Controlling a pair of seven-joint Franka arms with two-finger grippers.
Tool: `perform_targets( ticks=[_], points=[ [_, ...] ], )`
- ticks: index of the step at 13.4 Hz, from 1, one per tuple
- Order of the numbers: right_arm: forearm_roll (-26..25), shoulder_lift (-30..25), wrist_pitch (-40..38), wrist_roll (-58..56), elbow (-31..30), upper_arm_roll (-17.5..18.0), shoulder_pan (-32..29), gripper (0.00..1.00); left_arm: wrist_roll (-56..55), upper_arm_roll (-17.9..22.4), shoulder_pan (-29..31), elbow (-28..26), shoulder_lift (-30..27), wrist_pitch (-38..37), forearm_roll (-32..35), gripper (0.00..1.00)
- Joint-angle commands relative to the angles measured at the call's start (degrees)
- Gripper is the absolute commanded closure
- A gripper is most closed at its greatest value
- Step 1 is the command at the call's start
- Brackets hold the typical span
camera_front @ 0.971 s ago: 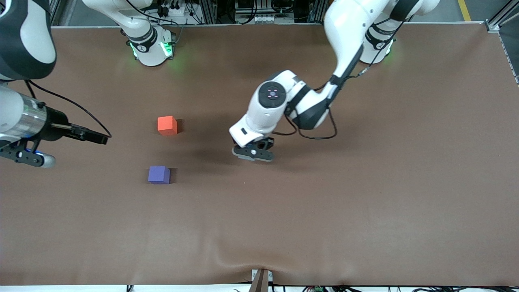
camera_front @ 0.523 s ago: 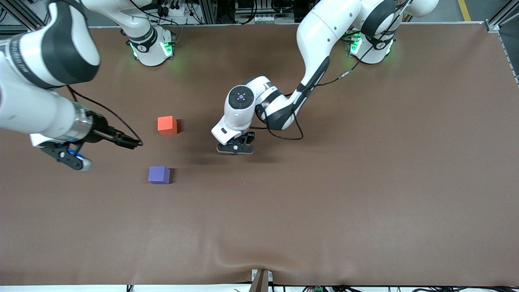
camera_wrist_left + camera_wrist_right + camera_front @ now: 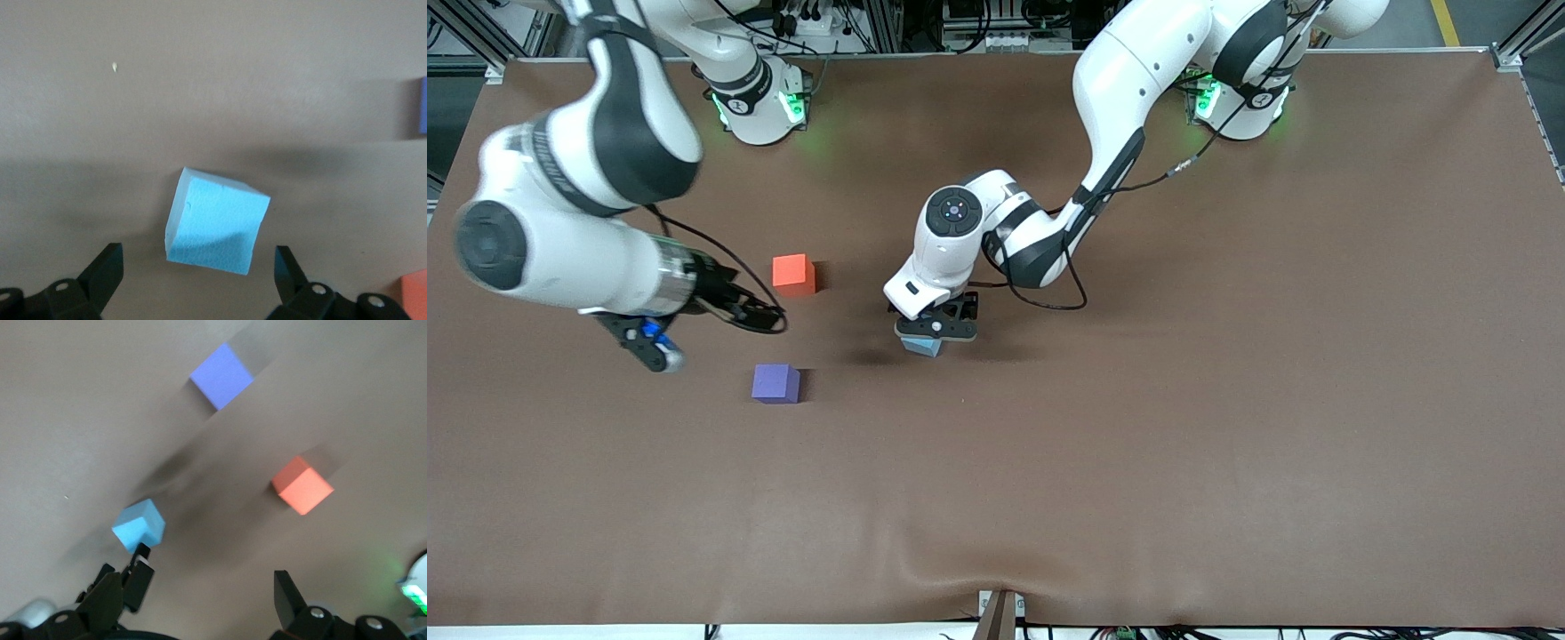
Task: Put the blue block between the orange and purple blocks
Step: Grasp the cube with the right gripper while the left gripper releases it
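Note:
The blue block (image 3: 921, 347) sits under my left gripper (image 3: 934, 334), beside the orange and purple blocks on the left arm's side of them. In the left wrist view the blue block (image 3: 217, 221) looks tilted between the fingers of my left gripper (image 3: 199, 270), which is open and clear of it on both sides. The orange block (image 3: 793, 274) lies farther from the front camera than the purple block (image 3: 775, 383). My right gripper (image 3: 758, 315) hangs open and empty over the gap between them. The right wrist view shows my right gripper (image 3: 197, 583), the purple block (image 3: 221, 375), the orange block (image 3: 303, 485) and the blue block (image 3: 139, 525).
The brown table cover (image 3: 1138, 444) carries only the three blocks. A ripple in the cover shows at the front edge (image 3: 960, 569). The arm bases (image 3: 756, 107) stand along the back edge.
My left gripper has opened and let go of the blue block, after shifting a little toward the other blocks. My right arm has swung in over the table to the orange and purple blocks.

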Motion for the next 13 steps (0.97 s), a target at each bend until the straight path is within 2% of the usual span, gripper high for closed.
perform_targets(
  ticks=[1, 3, 6, 10, 13],
  points=[
    [0.7, -0.7, 5.8, 5.9, -4.4, -0.6, 4.7, 0.0, 0.0, 3.6, 0.3, -0.2, -6.3, -7.6, -0.2, 0.0],
    [0.7, -0.5, 9.2, 9.5, -6.5, -0.5, 6.3, 0.0, 0.5, 5.2, 3.1, -1.2, -13.3, -16.2, 0.0, 0.0],
    [0.7, 1.2, 15.4, 18.4, -8.3, -0.6, 9.3, 0.0, 5.7, 5.1, 11.7, -1.4, -22.2, -26.8, 0.0, 0.0],
    [0.1, 6.0, 20.6, 28.4, -8.4, -0.7, 14.0, 0.0, 9.9, 5.1, 23.3, -1.4, -29.0, -37.9, 0.2, 0.0],
    [-4.5, 10.0, 24.9, 39.3, -8.3, -0.7, 17.7, 0.0, 14.5, 5.2, 29.0, -1.4, -32.6, -41.7, 1.5, 0.0]
  ],
)
